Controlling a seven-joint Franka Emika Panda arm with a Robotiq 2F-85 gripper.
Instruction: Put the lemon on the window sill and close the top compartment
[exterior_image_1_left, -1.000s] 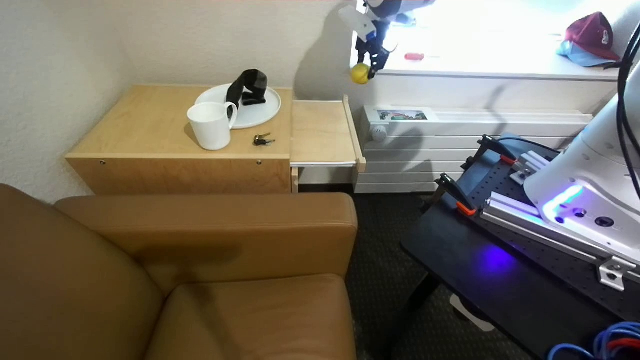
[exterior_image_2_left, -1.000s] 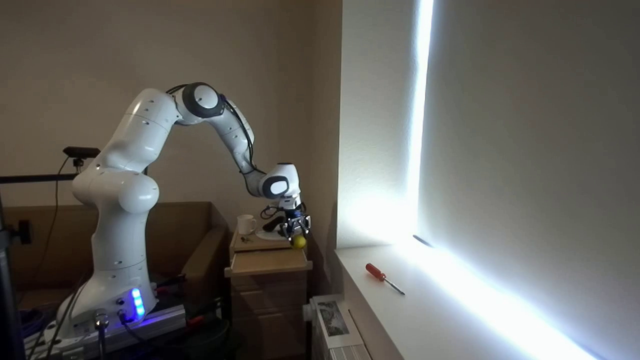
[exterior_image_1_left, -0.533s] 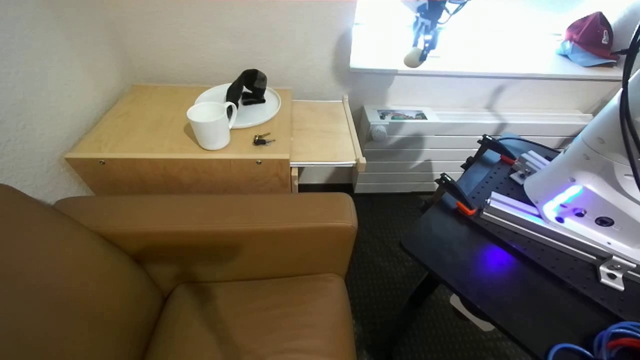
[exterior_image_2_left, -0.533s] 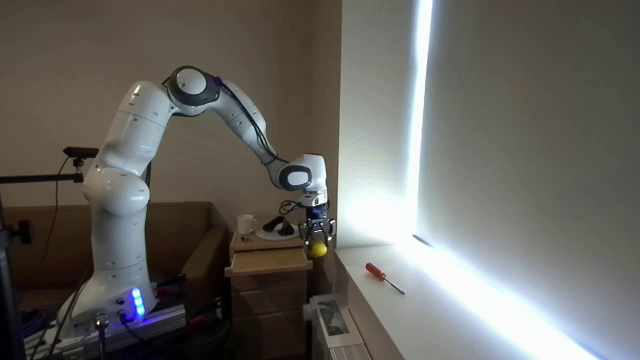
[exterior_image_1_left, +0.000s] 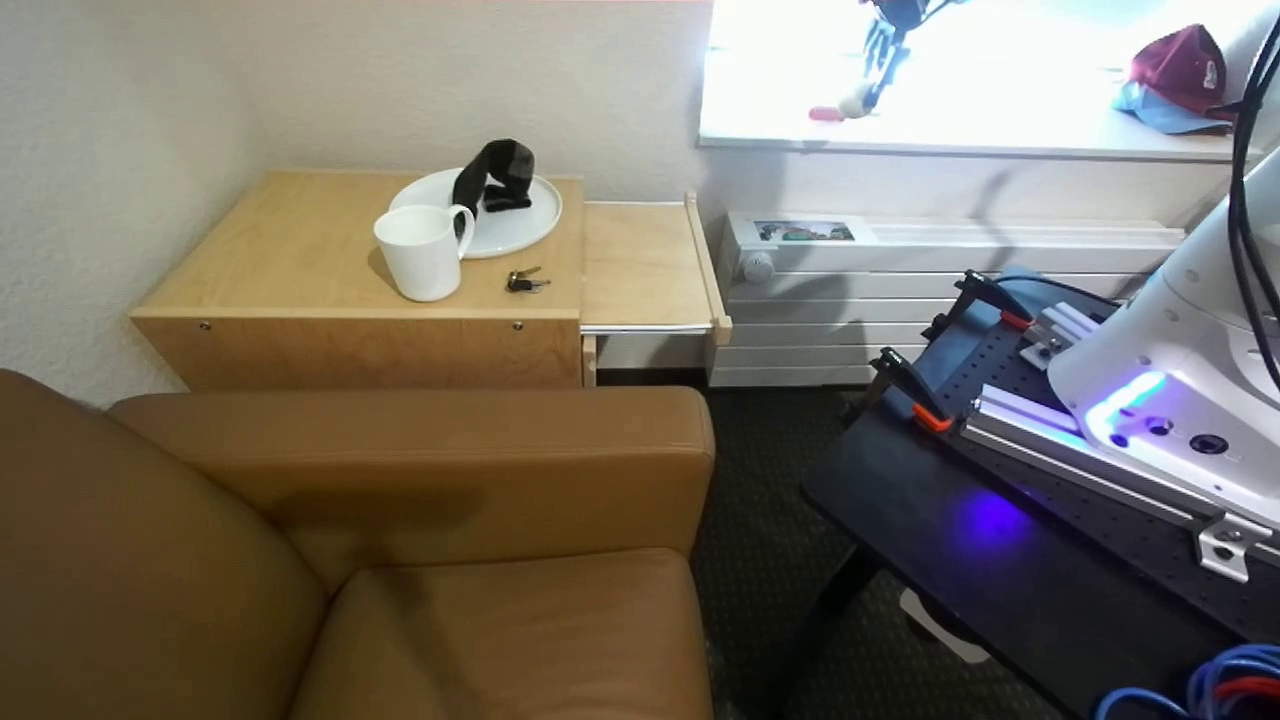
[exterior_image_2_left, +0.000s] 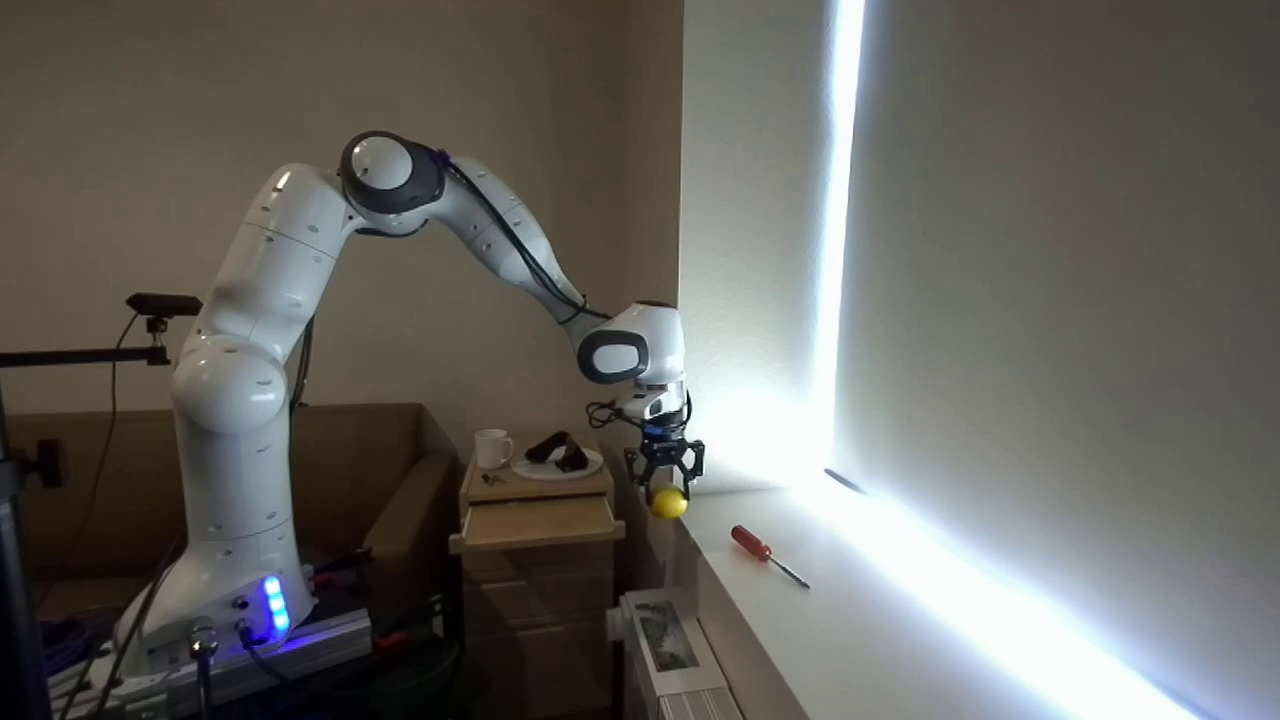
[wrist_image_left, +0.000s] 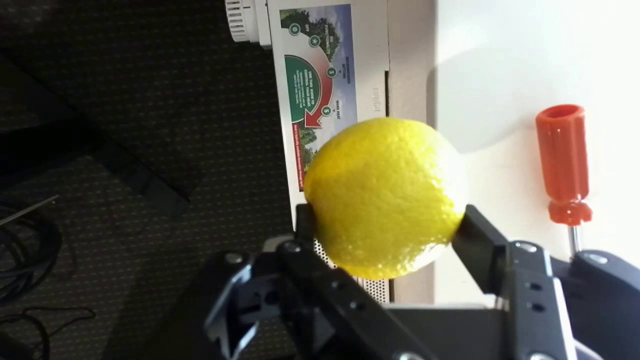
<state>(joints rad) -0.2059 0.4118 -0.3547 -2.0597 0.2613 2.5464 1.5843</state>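
Observation:
The yellow lemon (wrist_image_left: 385, 195) is between the two black fingertips of my gripper (wrist_image_left: 385, 222) in the wrist view, with a pad touching each side. In an exterior view my gripper (exterior_image_2_left: 668, 485) holds the lemon (exterior_image_2_left: 669, 503) at the near-left edge of the white window sill (exterior_image_2_left: 735, 600). In the wrist view the lemon overlaps the front edge of the sill (wrist_image_left: 485, 190) and the radiator; a shadow falls on the sill. In an exterior view the lemon (exterior_image_1_left: 855, 103) looks washed out against the bright window. The top compartment (exterior_image_1_left: 645, 265) of the wooden side table is pulled out.
A red screwdriver (wrist_image_left: 562, 155) lies on the sill near the lemon. A cap (exterior_image_1_left: 1180, 80) sits at the sill's far end. A radiator (exterior_image_1_left: 950, 300) stands below. The side table holds a white mug (exterior_image_1_left: 420, 255), keys (exterior_image_1_left: 525, 281) and a plate (exterior_image_1_left: 510, 238) with a dark object.
My gripper has carried the lemon from near the side table across toward the window sill, with a smaller shift in the last half second. The top compartment has stayed pulled out.

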